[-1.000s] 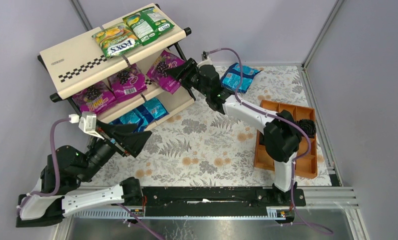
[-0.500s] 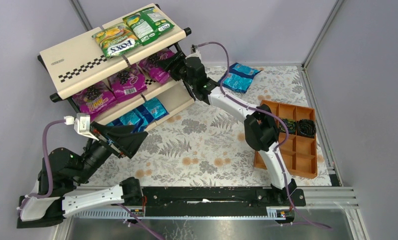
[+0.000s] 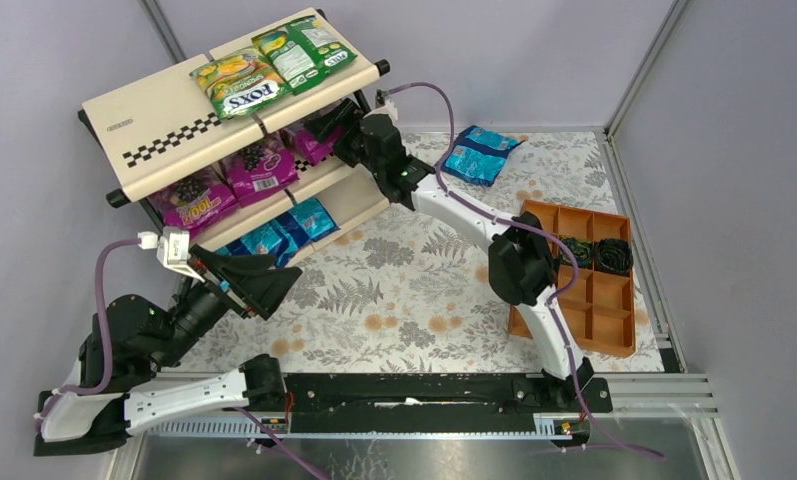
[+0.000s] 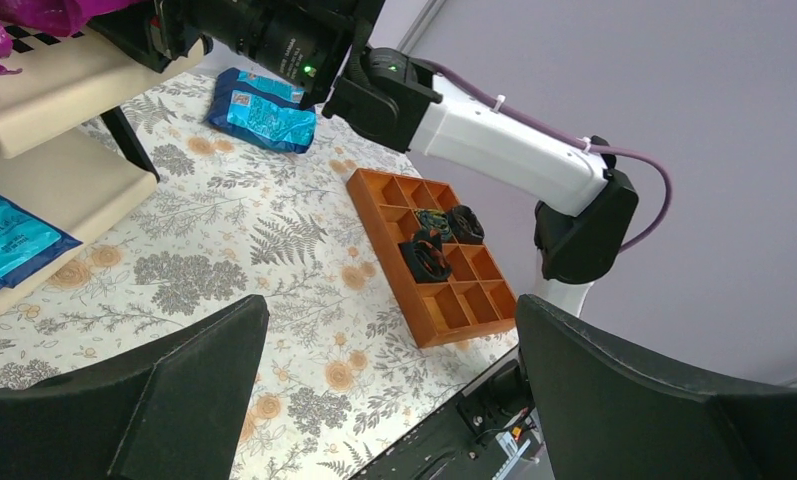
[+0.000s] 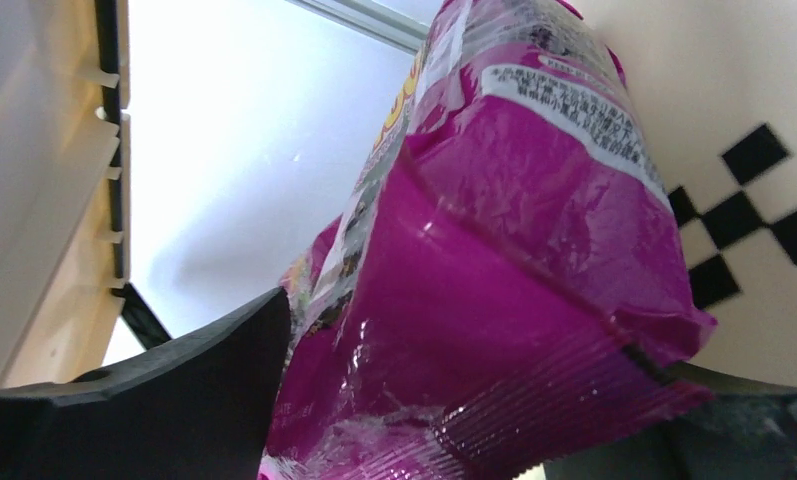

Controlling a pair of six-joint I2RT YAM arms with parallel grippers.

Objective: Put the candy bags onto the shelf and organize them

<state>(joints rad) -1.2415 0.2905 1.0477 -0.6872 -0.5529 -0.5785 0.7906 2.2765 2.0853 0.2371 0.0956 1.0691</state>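
Floral tablecloth [image 3: 414,290] beneath the shelf [image 3: 144,115]; lilac walls [image 3: 514,60]

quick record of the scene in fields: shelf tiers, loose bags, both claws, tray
shelf top tier: two green bags, one FOX'S
middle tier: magenta bags; one more magenta bag between the right claw fingers
bottom tier: blue bags
off shelf: one blue bag on the table
left claw: open, empty
right claw: grip unclear
orange tray: black coiled items
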